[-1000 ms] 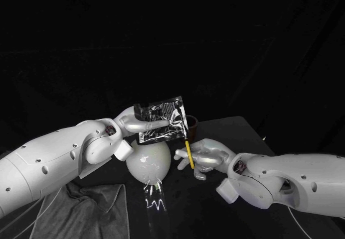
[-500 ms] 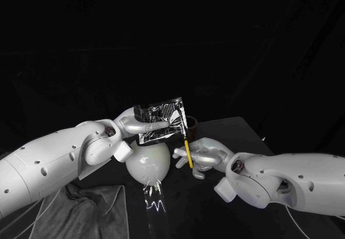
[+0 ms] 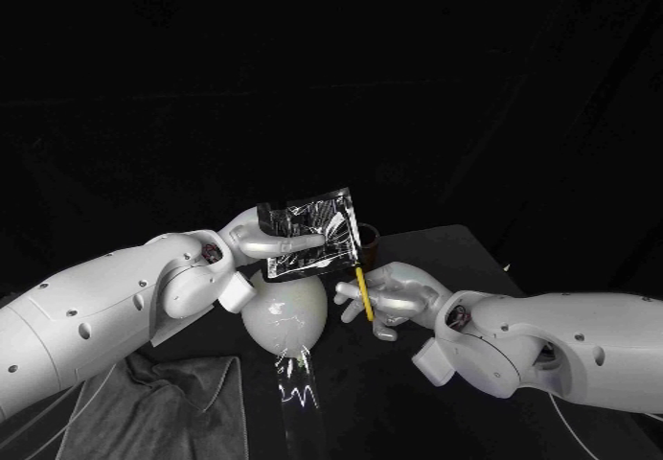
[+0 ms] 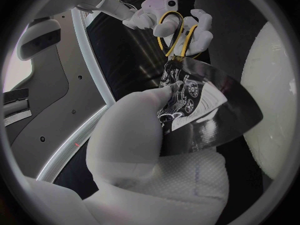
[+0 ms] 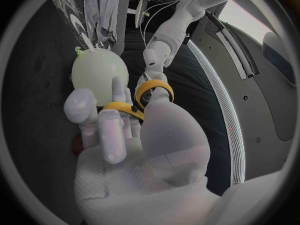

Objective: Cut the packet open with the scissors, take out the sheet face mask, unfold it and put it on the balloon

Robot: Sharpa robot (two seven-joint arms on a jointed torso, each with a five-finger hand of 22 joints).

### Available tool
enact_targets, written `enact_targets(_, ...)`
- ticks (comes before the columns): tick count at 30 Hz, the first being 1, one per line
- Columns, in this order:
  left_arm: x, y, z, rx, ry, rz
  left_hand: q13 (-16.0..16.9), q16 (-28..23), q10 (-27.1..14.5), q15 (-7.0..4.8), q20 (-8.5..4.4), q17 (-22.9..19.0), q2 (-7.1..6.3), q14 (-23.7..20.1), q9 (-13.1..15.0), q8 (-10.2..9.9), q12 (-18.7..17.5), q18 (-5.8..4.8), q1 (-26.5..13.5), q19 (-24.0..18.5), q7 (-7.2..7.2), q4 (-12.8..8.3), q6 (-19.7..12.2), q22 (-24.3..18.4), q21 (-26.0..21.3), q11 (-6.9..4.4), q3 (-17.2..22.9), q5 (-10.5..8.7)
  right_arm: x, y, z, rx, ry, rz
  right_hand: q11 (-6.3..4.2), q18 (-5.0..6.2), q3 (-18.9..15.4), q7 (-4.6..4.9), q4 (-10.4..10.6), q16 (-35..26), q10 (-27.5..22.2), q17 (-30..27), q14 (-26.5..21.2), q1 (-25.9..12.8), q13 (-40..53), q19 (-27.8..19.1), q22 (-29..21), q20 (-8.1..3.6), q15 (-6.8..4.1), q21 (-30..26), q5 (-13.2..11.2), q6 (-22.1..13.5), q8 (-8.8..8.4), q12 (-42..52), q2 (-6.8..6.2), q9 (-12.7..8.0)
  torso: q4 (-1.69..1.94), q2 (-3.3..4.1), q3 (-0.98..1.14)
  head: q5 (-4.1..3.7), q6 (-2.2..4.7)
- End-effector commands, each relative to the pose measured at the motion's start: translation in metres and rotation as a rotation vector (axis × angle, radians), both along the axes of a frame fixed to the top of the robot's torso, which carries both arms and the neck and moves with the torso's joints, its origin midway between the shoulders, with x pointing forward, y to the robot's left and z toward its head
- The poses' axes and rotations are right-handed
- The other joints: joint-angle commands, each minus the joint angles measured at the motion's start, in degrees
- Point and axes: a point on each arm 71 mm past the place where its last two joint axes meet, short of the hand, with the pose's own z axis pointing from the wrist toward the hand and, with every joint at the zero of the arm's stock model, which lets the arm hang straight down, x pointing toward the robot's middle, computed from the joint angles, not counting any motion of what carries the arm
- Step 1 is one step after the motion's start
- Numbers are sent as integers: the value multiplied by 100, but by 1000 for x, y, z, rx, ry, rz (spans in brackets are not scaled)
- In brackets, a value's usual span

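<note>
Left hand (image 3: pixel 265 241) is pinching the packet (image 3: pixel 315 222), likely flimsy and slick, by its lower-left part, mid-frame; right hand (image 3: pixel 393 299) is gripping the scissors (image 3: pixel 363 290).

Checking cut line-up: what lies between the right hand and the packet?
The yellow-handled scissors, held by the right hand, blades at the packet; left wrist view.

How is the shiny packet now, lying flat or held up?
Held up: the left hand grips the packet upright by the balloon, with the right hand's scissors at its edge.
</note>
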Motion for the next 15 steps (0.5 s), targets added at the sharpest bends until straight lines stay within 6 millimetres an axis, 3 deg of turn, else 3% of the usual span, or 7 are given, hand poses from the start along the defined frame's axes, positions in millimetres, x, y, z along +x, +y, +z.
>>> enact_targets(1, -4, -3, -2, 12, -5, -42, 7, 35, 36, -53, 15, 5, 72, -2, 635, 22, 4, 67, 13, -42, 12, -21, 38, 9, 28, -10, -18, 39, 1, -1, 5, 9, -33, -1, -59, 68, -150, 9, -25, 15, 91, -15, 157, -8, 5, 38, 347, 9, -32, 0, -23, 33, 29, 23, 49, 5, 1, 0, 1, 6, -12)
enact_targets(15, -5, -5, -2, 16, -13, -49, 8, 45, 38, -55, 14, 14, 72, 3, 641, 25, 5, 67, 15, -45, 11, -29, 37, 13, 33, -11, -23, 39, 5, -2, 11, 11, -43, -8, -23, 67, -161, 48, -1, -8, -34, -73, 141, -60, -46, 17, 338, 3, -14, -30, -23, -55, -38, -95, 10, -18, 6, 1, -1, -25, 14)
